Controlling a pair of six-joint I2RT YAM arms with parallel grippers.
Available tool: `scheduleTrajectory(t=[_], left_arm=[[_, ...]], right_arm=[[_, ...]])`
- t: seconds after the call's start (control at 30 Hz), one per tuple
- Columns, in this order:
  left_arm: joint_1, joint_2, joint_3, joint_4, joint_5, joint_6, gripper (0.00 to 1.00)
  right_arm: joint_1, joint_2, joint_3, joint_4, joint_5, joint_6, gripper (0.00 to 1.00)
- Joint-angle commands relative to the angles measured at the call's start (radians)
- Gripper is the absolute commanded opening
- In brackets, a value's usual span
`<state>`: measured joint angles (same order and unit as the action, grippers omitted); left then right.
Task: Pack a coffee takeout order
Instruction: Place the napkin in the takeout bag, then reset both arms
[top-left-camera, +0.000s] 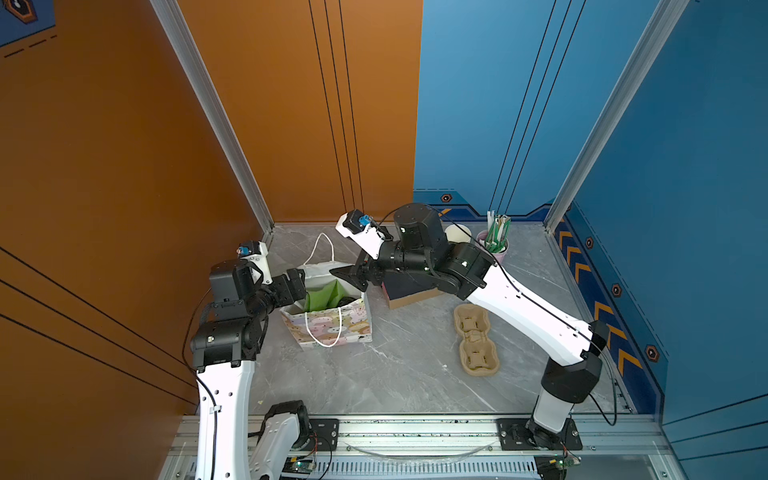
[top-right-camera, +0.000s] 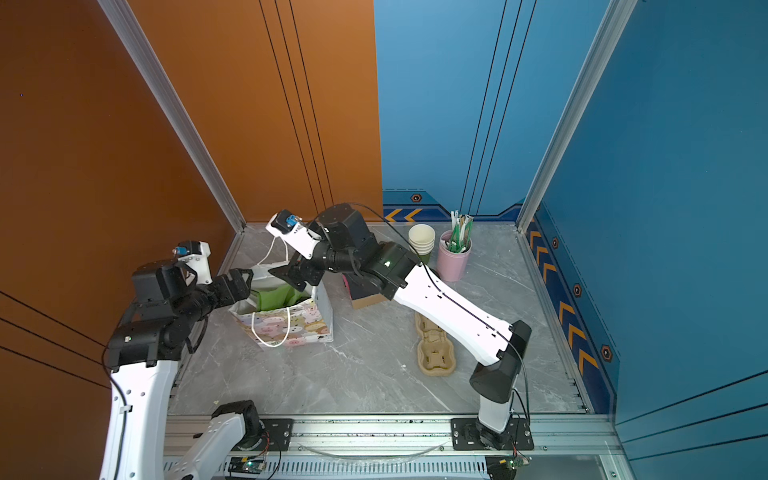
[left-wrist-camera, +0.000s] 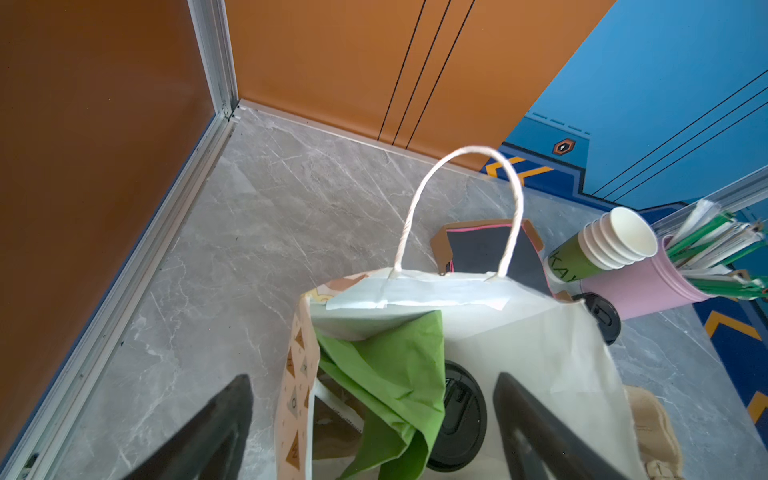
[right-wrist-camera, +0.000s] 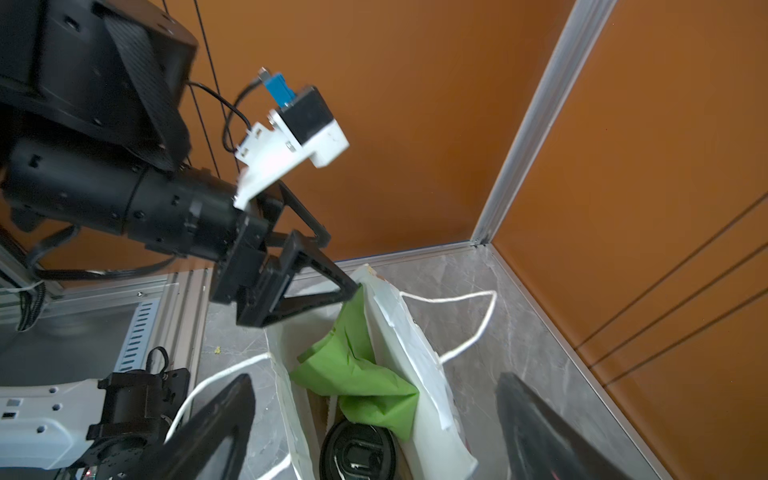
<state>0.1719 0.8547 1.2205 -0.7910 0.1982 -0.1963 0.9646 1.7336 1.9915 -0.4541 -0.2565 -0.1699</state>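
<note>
A patterned paper bag (top-left-camera: 332, 328) (top-right-camera: 291, 328) stands open at the left of the table. A green paper napkin (left-wrist-camera: 386, 365) (right-wrist-camera: 357, 374) pokes out of it. Beside the napkin, deeper in, lies a round black lid (left-wrist-camera: 463, 419) (right-wrist-camera: 357, 451); what is under the lid is hidden. My left gripper (left-wrist-camera: 372, 378) (top-left-camera: 305, 278) is open at the bag's left rim, both fingers above it. My right gripper (right-wrist-camera: 374, 378) (top-left-camera: 345, 276) is open above the bag's mouth, a finger on each side, holding nothing.
A beige pulp carrier (top-left-camera: 476, 345) lies right of centre under the right arm. At the back stand a dark box (left-wrist-camera: 486, 249), stacked paper cups (left-wrist-camera: 615, 241), a pink tin of straws (left-wrist-camera: 648, 286) and a second black lid (left-wrist-camera: 604, 318). Walls close the left and back.
</note>
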Motion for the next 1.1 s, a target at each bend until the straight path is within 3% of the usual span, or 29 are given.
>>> scheduleTrajectory(t=[0.0,0.2,0.37,0.5,0.77,1.07], left_arm=[[0.009,-0.03,0.062,-0.027,-0.018,0.002,0.99],[0.046,-0.015,0.105,-0.05,-0.127,0.037,0.98],[0.137,0.044,0.083,-0.056,-0.127,0.035,0.98],[0.229,0.071,0.035,0.006,-0.131,-0.007,0.98],[0.434,0.11,-0.123,0.168,-0.013,-0.163,0.98],[0.473,0.14,-0.375,0.442,-0.055,-0.286,0.98]], right_arm=[[-0.039,-0.124,-0.139,0.074,0.134,0.07,0.94],[-0.136,-0.367,-0.454,0.132,0.245,0.151,1.0],[-0.253,-0.559,-0.68,0.138,0.346,0.221,1.0],[-0.379,-0.675,-0.827,0.144,0.354,0.279,1.0],[-0.504,-0.766,-0.985,0.149,0.32,0.323,1.0],[-0.582,-0.811,-1.145,0.159,0.354,0.346,1.0]])
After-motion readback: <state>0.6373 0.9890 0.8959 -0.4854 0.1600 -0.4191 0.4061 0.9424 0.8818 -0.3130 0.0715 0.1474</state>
